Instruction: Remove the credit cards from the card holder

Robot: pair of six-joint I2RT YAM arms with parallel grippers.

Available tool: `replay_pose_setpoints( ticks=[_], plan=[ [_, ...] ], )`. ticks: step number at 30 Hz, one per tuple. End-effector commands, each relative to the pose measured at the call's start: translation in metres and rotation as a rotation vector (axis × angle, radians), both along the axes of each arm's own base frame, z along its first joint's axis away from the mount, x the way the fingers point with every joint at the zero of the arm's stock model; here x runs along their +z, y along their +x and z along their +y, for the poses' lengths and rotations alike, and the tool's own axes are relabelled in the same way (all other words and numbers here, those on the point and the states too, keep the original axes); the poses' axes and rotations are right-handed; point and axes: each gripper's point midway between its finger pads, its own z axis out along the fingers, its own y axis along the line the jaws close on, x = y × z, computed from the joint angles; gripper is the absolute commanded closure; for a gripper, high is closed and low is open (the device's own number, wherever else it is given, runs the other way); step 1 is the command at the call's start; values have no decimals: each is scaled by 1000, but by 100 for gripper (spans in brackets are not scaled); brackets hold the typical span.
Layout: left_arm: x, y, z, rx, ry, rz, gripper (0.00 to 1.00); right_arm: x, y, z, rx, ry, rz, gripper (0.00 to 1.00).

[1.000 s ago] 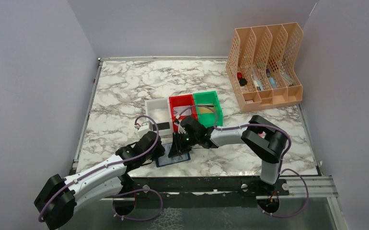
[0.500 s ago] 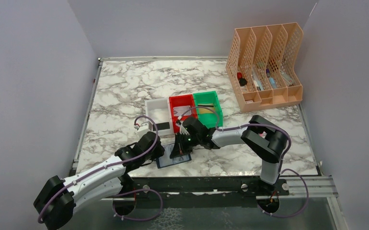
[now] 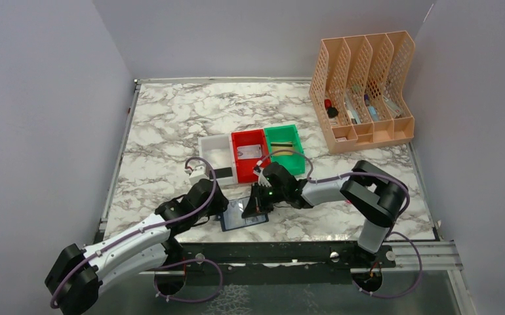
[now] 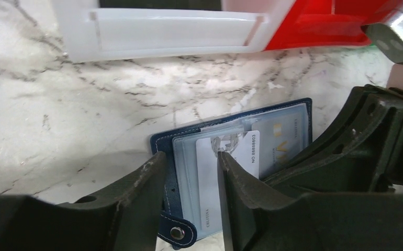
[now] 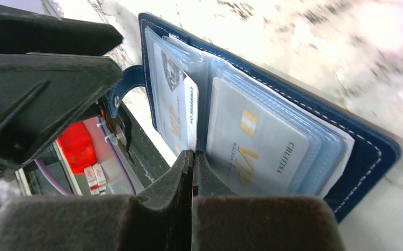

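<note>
Lying open on the surface (image 3: 171,118), the card holder (image 3: 243,216) sits toward 6 o'clock in the overhead view, its clear sleeves (image 5: 325,157) facing up. The credit cards are inside it: a pale card (image 4: 207,183) stands partly out by the centre fold, and a gold-lettered card (image 5: 257,141) is fully sleeved on the other page.

The right end effector (image 5: 193,154), at 3 o'clock of the holder, is clenched tight at the fold, where the pale card's edge runs down to its tips. I cannot tell whether that edge is actually pinched. The left end effector (image 4: 190,157), at 9 o'clock, is released, its fingers spread over the page nearest the snap tab and gripping nothing.

The main risk is that the shut fingers have caught sleeve film rather than plastic, or both. A pull would then drag or lift the whole holder, since nothing clamps it down. A grip on so thin an edge could also slip off.

The total number of cards is hidden by the stacked sleeves. Both arms cover much of the holder from above. At 12 o'clock stand a white bin (image 3: 214,151), a red bin (image 3: 250,147) and a green bin (image 3: 284,141), their contents hard to read. A rack (image 3: 361,85) is at 2 o'clock.
</note>
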Motion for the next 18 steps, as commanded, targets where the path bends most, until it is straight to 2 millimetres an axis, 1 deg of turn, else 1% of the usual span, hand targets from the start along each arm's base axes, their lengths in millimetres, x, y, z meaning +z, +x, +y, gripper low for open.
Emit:
replay_pose_setpoints(
  ticks=[1, 4, 7, 10, 11, 14, 18],
  plan=[
    [35, 11, -32, -119, -104, -94, 54, -2, 8, -19, -104, -39, -25, 96],
    [46, 12, -53, -200, -169, -113, 53, -6, 10, -28, -134, -54, -22, 96],
    [55, 8, -77, -312, -230, -123, 53, -7, 12, -32, -149, -50, -11, 96],
    [53, 3, -94, -413, -250, -94, 53, -8, 15, -35, -166, -41, -4, 96],
    [48, 0, -98, -439, -243, -71, 53, -9, 16, -36, -170, -40, 0, 96],
    [29, -2, -100, -442, -208, 8, 56, -9, 18, -37, -182, -26, 16, 96],
    [3, -3, -85, -350, -140, 92, 58, -9, 19, -39, -188, -21, 22, 96]
  ],
)
